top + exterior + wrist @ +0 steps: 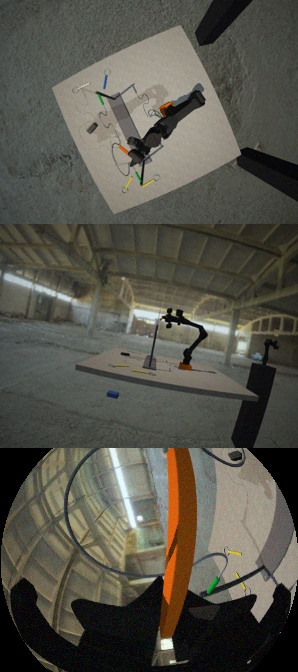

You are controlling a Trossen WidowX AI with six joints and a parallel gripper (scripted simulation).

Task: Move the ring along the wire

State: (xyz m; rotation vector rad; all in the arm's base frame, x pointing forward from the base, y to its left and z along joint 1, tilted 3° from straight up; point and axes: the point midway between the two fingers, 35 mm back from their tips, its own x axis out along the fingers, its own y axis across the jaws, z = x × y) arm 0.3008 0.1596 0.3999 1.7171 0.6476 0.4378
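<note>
My gripper [129,153] [164,319] [162,580] is shut on the orange handle [124,149] [161,318] [178,538] and holds it high above the table. The ring [115,142] [161,318] sits at the handle's far end, around the thin grey wire [118,165] [87,471], at the start of a large loop. I cannot tell whether ring and wire touch. One green part [138,176] [214,587] lies by the near post [142,172]. The other green part [100,98] lies by the far post [106,95].
Spare rings lie on the table [180,144]: a blue-handled one [105,80], a white-handled one [82,86] and two yellow-handled ones [127,183] [149,183]. A grey block [92,127] lies left of the wire. A grey base plate [123,115] [149,362] joins the posts. Black pillars [269,169] stand beside the table.
</note>
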